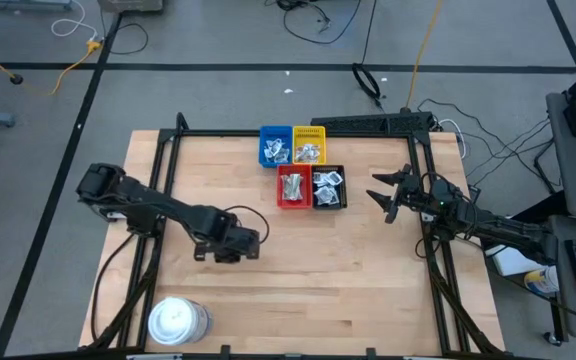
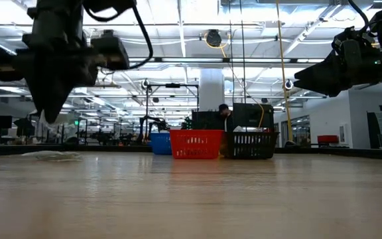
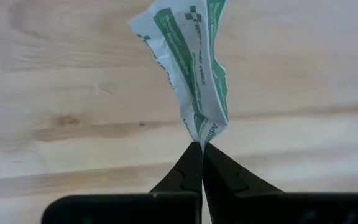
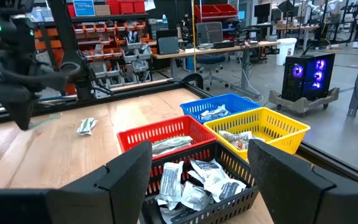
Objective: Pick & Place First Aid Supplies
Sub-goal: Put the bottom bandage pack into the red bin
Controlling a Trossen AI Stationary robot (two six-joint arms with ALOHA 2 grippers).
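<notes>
My left gripper [image 3: 201,149] is shut on a crumpled white packet with green print [image 3: 191,68], one of the first aid supplies. It points down over the table's left middle [image 1: 246,243], well above the wood in the low view [image 2: 48,116]. Another packet [image 4: 87,126] lies flat on the table near it [image 2: 48,155]. More packets fill the blue [image 1: 275,147], yellow [image 1: 309,145], red [image 1: 293,186] and black [image 1: 328,186] trays. My right gripper [image 4: 199,148] waits open at the right side [image 1: 386,195], level, facing the trays. My left gripper pinches one end of the packet [image 3: 202,135] between its two fingertips, coming from above and pointing down. The packet runs on ahead of the fingers, creased and twisted, over bare wood. Its far end leaves the wrist view, so I cannot tell whether it is clear of the table.
A big round white tub [image 1: 176,322] stands at the near left corner. The four trays sit together at the far middle. Bare wood [image 1: 368,280] lies between the left gripper and the trays. A black frame [image 1: 418,150] borders the table.
</notes>
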